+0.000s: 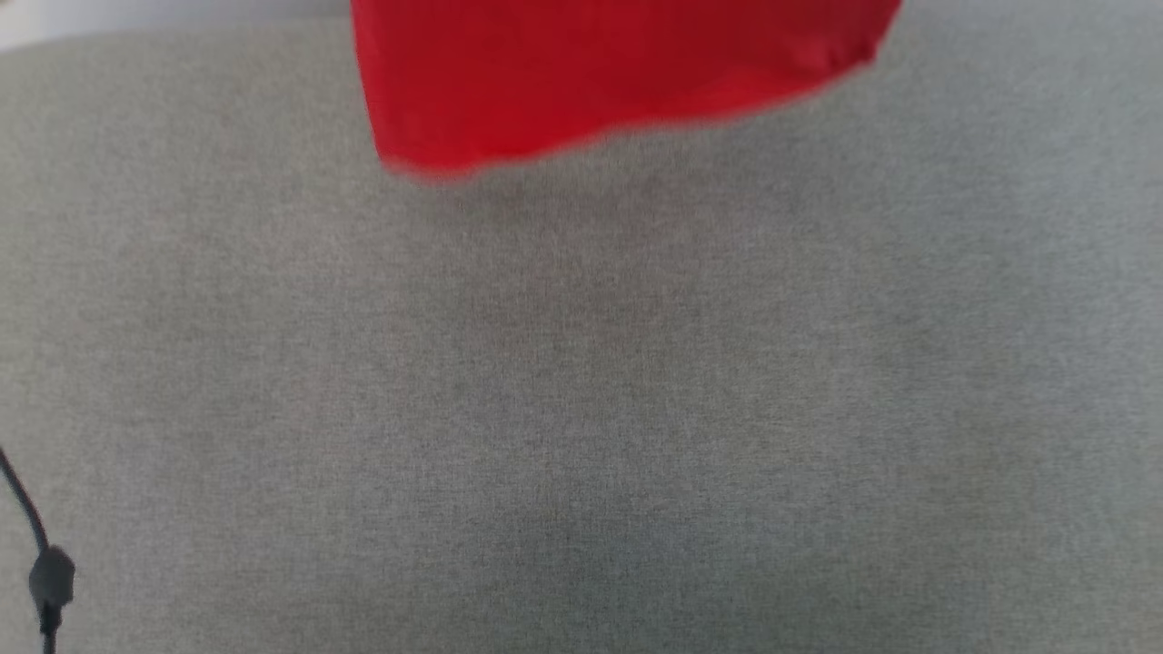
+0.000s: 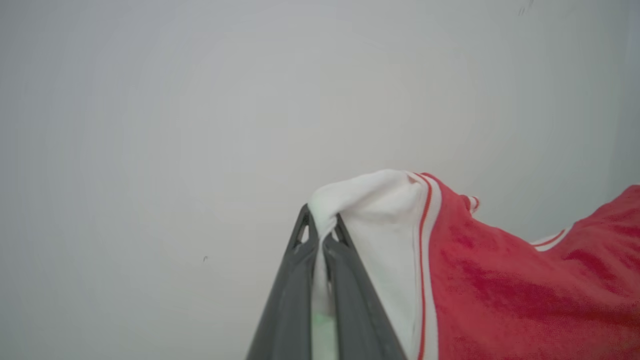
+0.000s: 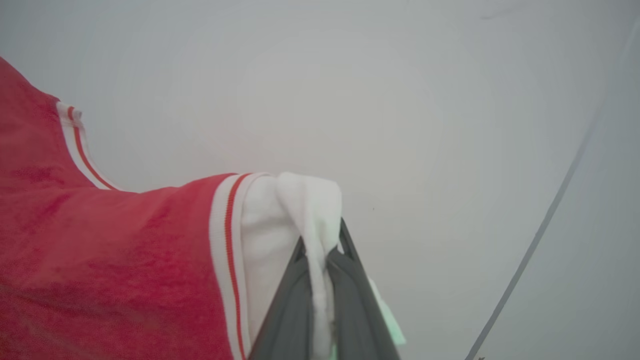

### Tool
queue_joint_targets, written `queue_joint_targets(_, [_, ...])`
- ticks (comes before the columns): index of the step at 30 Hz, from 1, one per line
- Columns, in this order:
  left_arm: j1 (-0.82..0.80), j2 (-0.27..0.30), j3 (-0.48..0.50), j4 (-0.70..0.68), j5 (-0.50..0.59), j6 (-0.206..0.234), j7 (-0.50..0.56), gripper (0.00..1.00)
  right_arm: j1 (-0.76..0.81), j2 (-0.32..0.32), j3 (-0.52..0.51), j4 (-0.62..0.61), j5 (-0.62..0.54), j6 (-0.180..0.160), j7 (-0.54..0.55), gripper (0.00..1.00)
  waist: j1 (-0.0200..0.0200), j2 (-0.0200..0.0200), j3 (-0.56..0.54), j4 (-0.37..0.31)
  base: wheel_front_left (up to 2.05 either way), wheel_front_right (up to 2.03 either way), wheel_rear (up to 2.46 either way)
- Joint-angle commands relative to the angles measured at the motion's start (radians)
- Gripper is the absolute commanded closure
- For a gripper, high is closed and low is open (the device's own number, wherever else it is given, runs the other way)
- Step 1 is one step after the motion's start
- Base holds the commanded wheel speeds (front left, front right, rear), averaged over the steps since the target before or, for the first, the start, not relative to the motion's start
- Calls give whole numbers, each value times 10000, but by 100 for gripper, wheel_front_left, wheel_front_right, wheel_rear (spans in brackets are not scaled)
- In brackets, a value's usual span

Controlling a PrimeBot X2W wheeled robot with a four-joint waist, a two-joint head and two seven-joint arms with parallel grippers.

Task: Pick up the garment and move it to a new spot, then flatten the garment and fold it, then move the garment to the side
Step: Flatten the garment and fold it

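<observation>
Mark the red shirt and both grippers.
bright red soft jersey shirt [image 1: 591, 82], head view, red body.
dark left gripper [image 2: 321, 226], left wrist view, between fingertips.
dark right gripper [image 3: 322, 244], right wrist view, between fingertips.

Wide free run over the grey fabric surface [image 1: 581, 409] in the head view, bare from left edge to right and from near edge to far side. Blocked at top centre by the garment [image 1: 600, 82], red hem hanging in from the top edge, blurred. Passable on either side of it.

Snag risk at lower left: thin black cable [image 1: 50, 577] with a dark lump on it, hugging the frame edge.

In the wrist views, open pale space ahead of the left gripper [image 2: 321, 222] and the right gripper [image 3: 322, 240], both clamped on white sleeve cloth. Closed off by red cloth on one side of each — frame right for the left, frame left for the right.
</observation>
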Motion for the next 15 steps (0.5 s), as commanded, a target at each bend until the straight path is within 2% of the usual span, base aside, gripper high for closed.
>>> queue_joint_targets(1, [-324, -14, 64, 94, 164, -36, -682, 100, -258, 100, -17, 260, -367, -3, -652, 100, 0, 0, 377, 26, 0, 0, 0])
queue_joint_targets(3, [-570, -149, 27, 234, 454, -89, -1817, 100, -611, 132, -78, 705, -899, -5, -1543, 100, 0, 0, 517, 129, 0, 0, 0])
queue_joint_targets(6, [-570, -241, -97, 503, 633, -378, -2413, 100, -760, 316, 21, 1306, -1420, -3, -2406, 100, 0, 0, 631, 233, 0, 0, 0])
queue_joint_targets(12, [528, -377, -560, 1012, 576, -690, -2518, 100, -127, 447, 685, 2201, -1148, -5, -2554, 100, 0, 0, 608, 427, 0, 0, 0])
queue_joint_targets(15, [1287, -410, -869, 1362, 233, -761, -2040, 100, 500, 464, 1183, 2468, -373, -5, -2184, 100, 0, 0, 528, 527, 0, 0, 0])
